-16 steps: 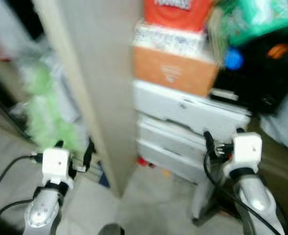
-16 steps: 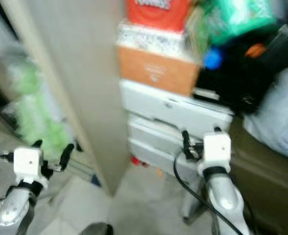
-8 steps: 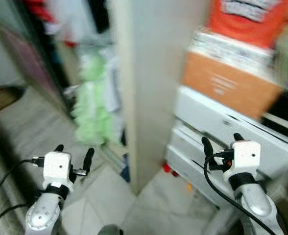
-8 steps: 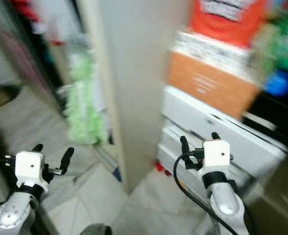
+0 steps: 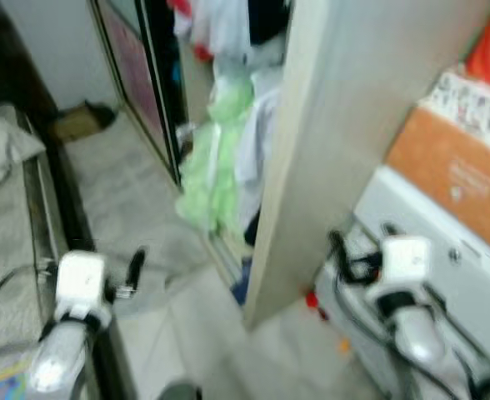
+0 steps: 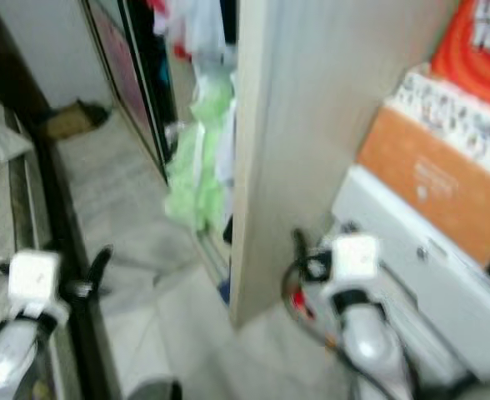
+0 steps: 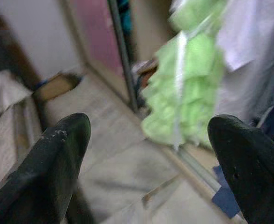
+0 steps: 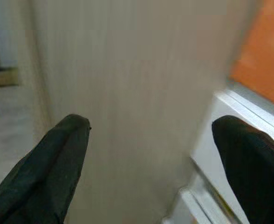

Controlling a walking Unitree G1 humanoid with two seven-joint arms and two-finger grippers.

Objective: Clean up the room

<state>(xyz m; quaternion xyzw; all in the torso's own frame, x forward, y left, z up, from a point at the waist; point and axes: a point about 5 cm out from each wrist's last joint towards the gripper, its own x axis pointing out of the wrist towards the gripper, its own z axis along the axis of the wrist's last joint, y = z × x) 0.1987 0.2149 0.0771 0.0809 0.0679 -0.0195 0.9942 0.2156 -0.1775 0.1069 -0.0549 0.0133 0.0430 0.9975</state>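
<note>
Both my arms are held low in front of me over a pale tiled floor [image 5: 187, 333]. My left gripper [image 5: 103, 267] is open with nothing between its fingers [image 7: 62, 154]; past them a light green garment [image 7: 188, 98] hangs inside an open wardrobe. My right gripper [image 5: 362, 237] is open and empty too, close to a beige wardrobe side panel [image 8: 127, 93] and a white drawer unit [image 5: 445, 267]. Clothes [image 5: 228, 125], green and white, hang in the wardrobe opening. The picture is blurred.
A dark bed frame edge [image 5: 70, 217] and bedding [image 5: 3, 150] lie at my left. A cardboard box [image 5: 74, 121] sits on the floor by the far wall. An orange-brown box [image 5: 457, 179] rests on the white drawers. Small red and blue bits [image 5: 312, 298] lie at the panel's foot.
The whole view has swung to the left: the drawers and boxes slid to the right edge, and the wardrobe opening, floor and bed came into view. Both grippers stay open and empty.
</note>
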